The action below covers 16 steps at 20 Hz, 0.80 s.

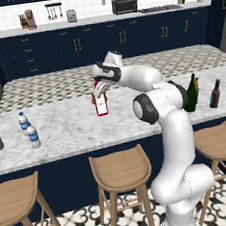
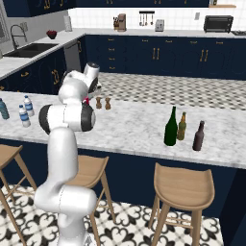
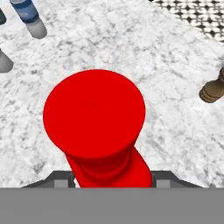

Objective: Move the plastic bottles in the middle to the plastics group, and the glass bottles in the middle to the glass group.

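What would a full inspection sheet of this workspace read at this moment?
Surface: white marble counter.
Job's things: red bottle mid-counter, upright; green wine bottle already beside the amber bottle and brown bottle; three small plastic bottles stand together at the far left.
Clutter: two brown shakers near the back edge.
Grippers: gripper shut on the red bottle's neck.
Cables: nothing seen.
Surroundings: wooden stools, navy cabinets, toaster oven.

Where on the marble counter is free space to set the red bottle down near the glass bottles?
Bare marble lies between the red bottle and the green wine bottle, a wide patch. Crowded: wine bottle, amber bottle and brown bottle stand close together.
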Motion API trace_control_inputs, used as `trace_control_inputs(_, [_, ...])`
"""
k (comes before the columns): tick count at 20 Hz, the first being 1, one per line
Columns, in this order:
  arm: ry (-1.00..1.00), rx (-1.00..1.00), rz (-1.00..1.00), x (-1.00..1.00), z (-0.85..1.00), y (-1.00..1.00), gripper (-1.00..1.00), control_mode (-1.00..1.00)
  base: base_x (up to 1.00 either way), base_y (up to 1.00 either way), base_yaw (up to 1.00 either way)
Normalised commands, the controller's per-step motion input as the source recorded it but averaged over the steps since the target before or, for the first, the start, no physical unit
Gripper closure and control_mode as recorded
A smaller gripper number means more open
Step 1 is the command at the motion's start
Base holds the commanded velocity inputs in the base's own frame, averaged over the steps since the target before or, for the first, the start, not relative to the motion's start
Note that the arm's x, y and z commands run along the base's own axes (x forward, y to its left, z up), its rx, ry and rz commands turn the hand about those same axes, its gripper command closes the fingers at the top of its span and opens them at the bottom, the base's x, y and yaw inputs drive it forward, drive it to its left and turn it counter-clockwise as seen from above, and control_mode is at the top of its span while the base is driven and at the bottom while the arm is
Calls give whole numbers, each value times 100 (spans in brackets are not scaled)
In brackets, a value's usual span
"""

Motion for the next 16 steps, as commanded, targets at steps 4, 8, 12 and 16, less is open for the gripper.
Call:
trace_control_inputs(4, [-14,0,-24,-77,13,-69,100,-100,0,0,0])
trace_control_inputs(8, [-1,0,-31,-51,37,-52,100,-100,0,0,0])
trace_control_inputs(12, [2,1,-27,-45,60,-57,100,-100,0,0,0])
trace_control_inputs(16, [8,3,-31,-32,54,-57,100,-100,0,0,0])
